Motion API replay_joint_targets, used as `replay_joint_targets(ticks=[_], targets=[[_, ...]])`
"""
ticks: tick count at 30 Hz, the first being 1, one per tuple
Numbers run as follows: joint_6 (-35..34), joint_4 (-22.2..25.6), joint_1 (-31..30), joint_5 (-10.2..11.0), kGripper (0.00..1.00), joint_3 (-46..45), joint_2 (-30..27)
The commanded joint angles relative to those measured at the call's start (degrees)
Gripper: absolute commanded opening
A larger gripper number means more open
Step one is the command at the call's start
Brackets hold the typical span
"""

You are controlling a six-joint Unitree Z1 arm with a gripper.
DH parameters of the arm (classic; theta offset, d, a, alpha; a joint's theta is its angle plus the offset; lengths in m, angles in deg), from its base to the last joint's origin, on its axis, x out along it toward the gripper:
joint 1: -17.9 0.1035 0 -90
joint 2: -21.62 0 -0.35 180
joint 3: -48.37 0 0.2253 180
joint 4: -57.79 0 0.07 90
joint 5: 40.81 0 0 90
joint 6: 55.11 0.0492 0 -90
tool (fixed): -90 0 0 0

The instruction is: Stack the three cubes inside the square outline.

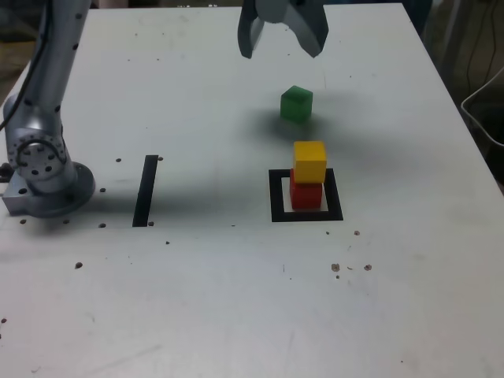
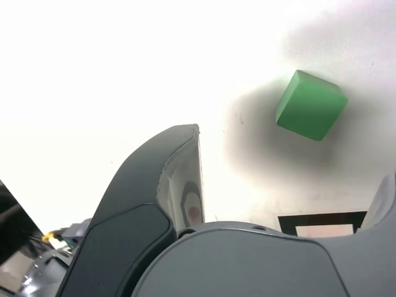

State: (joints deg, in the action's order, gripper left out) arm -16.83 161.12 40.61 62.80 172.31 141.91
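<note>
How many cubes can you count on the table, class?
3. The red cube sits inside the square outline, the yellow cube is stacked on it, the green cube lies apart behind them.

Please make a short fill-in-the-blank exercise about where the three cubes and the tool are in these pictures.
1. The yellow cube sits on top of the ____ cube.
2. The stack stands inside the black square outline, while the ____ cube rests on the table outside it.
3. The tool hangs above the table with its jaws ____ and nothing between them.

Missing words: red; green; open
</note>
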Motion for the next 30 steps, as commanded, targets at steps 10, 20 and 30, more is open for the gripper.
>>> replay_joint_targets(ticks=[10, 20, 30], targets=[[5.74, -2.33, 1.95, -1.49, 1.00, -1.89, 3.94], [7.59, -6.85, 2.02, -0.70, 0.99, -4.03, 5.10], [10.59, -9.42, 2.13, -1.82, 0.97, -6.12, 4.73]])
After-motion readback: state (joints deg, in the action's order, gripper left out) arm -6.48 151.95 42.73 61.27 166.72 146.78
